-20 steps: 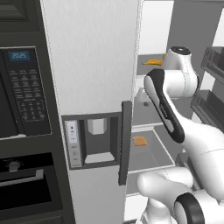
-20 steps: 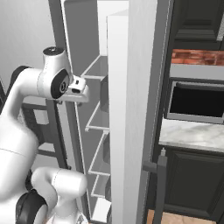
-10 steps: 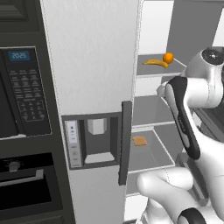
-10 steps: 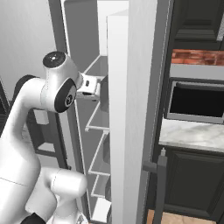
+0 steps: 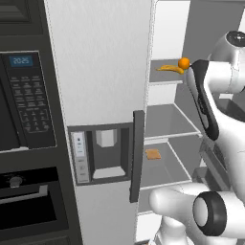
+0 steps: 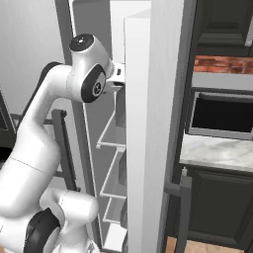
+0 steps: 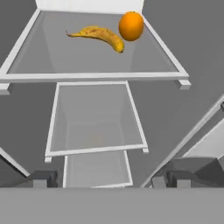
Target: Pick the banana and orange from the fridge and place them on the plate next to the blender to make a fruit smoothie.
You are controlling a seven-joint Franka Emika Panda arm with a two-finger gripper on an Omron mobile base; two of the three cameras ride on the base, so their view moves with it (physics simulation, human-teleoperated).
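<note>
1. Lying on the upper shelf (image 7: pixel 52 61) of the fridge (image 5: pixel 100 72), toward the upper middle of the hand view: the banana (image 7: pixel 98 36), with the orange (image 7: pixel 131 25) sitting just beside its right end, almost touching.
2. Showing in the upper right of the left base view: the banana (image 5: pixel 168 69) and orange (image 5: pixel 183 62) side by side, close to the white arm (image 5: pixel 210 95).
3. Holding nothing and standing spread: the gripper (image 7: pixel 109 179), its dark fingertips (image 7: pixel 41 178) far apart at the bottom of the hand view, well apart from both fruits.
4. Resting on a lower shelf, centre right of the left base view: a flat tan square (image 5: pixel 153 153).
5. Standing at the far left of the left base view: a black microwave (image 5: pixel 21 100).
</note>
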